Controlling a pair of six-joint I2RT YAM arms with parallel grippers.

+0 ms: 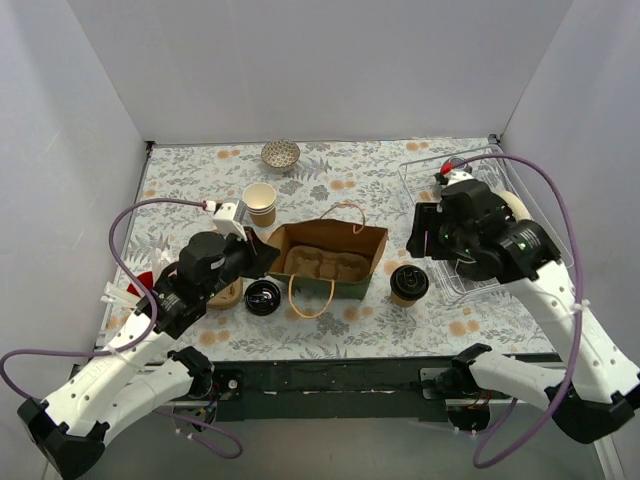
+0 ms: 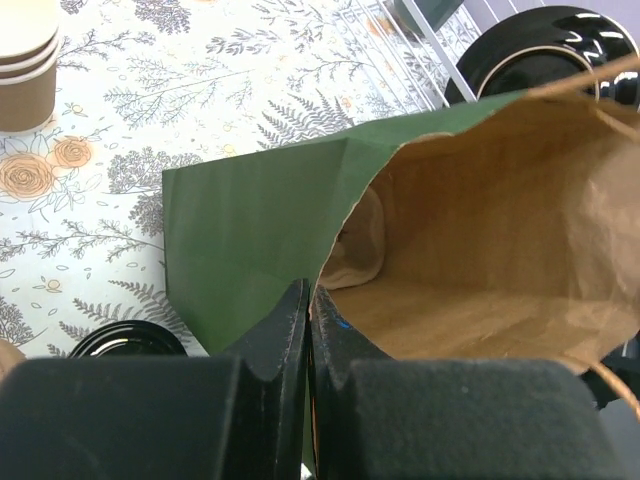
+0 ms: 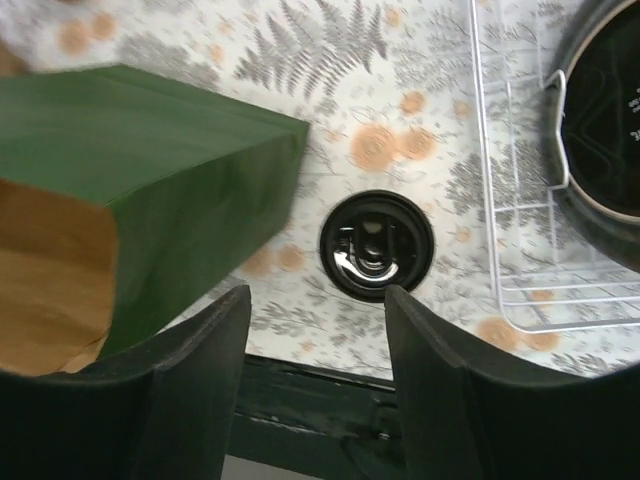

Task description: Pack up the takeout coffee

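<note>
The takeout coffee [image 1: 408,283], a small tan cup with a black sip lid, stands on the table just right of the green paper bag [image 1: 330,262]. The bag lies open-topped, with a brown pulp cup tray [image 1: 325,264] inside. My left gripper [image 1: 262,255] is shut on the bag's left rim; in the left wrist view its gripper [image 2: 308,296] pinches the paper edge of the bag [image 2: 250,215]. My right gripper [image 1: 421,240] hovers above and behind the coffee. In the right wrist view this gripper [image 3: 316,302] is open and empty, with the coffee lid [image 3: 376,245] below and beyond it.
A spare black lid [image 1: 263,297] lies near the bag's front left corner. A stack of paper cups [image 1: 260,203] stands behind the bag and a patterned bowl [image 1: 280,153] at the back. A wire rack [image 1: 440,175] holding dark dishware [image 3: 605,120] fills the right side.
</note>
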